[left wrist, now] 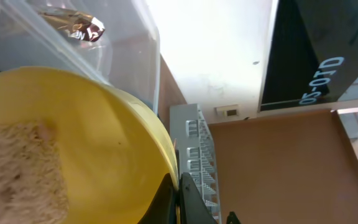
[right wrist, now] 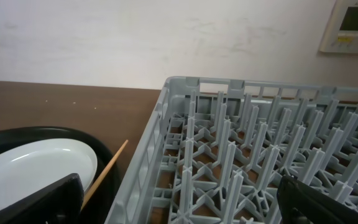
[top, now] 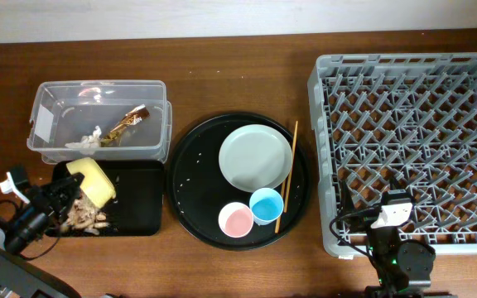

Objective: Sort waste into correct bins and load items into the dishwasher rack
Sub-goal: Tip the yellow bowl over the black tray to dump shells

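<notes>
Hanging tilted over the black tray (top: 143, 203), just above the scraps (top: 85, 217), the bowl (top: 92, 180) is pinched by its rim in the clenched left gripper (top: 66, 190), while the rack (top: 412, 149) is seen well away to the right, nearer the wide-open, empty right gripper (right wrist: 185, 205).

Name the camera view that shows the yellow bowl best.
Overhead: the yellow bowl shows almost whole, tipped over the shallow black tray. Left wrist gives only a close part of its inside, with scraps; right wrist shows none of it.
</notes>
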Tool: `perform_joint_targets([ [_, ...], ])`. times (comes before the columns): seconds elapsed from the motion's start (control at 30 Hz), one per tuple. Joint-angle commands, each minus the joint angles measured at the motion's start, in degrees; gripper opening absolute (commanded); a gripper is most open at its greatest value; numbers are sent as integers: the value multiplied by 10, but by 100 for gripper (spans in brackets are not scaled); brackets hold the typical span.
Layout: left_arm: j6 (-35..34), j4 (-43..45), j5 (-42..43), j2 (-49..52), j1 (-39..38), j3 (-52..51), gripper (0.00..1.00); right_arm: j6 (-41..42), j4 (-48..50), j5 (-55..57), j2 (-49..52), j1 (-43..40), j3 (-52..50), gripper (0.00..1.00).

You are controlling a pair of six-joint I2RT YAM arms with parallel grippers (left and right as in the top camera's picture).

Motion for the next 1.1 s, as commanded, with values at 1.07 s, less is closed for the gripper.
perform_joint_targets([
  [1.07, 9, -76, 105, -10, -78, -2, 0, 0, -2, -1, -3, -3, -3, 98],
])
